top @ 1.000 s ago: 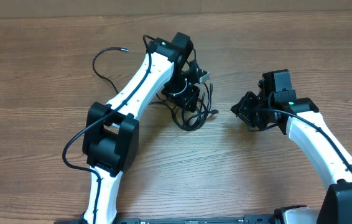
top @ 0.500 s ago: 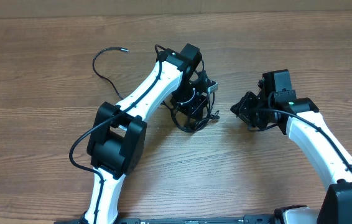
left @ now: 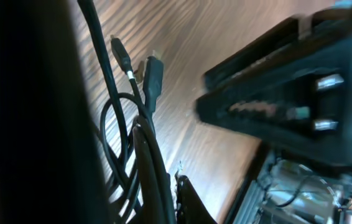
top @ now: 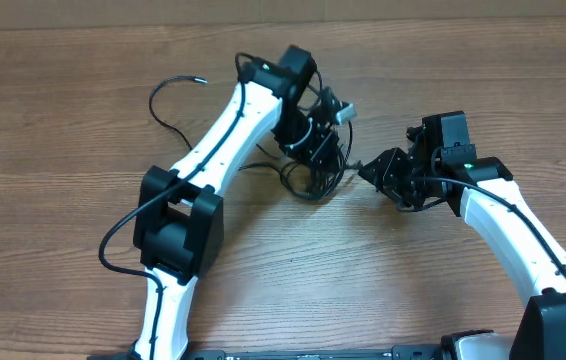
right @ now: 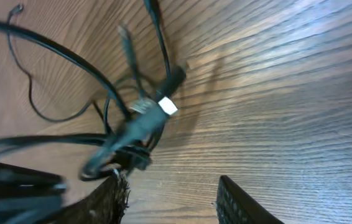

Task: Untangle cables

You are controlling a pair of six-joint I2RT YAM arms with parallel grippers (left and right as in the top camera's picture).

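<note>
My overhead camera looks down on the table point(top: 43, 150) from well above. Both wrist cameras sit low and close, looking slantwise across the wood; all three views share the cables point(top: 325, 172) mid-table.

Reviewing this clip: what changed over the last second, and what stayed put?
The left gripper closed on the tangled knot of thin black cables and tugged it slightly to the right. The right gripper opened its jaws and edged left toward the knot. The loose black cable strand curling at far left stayed where it lay.
</note>
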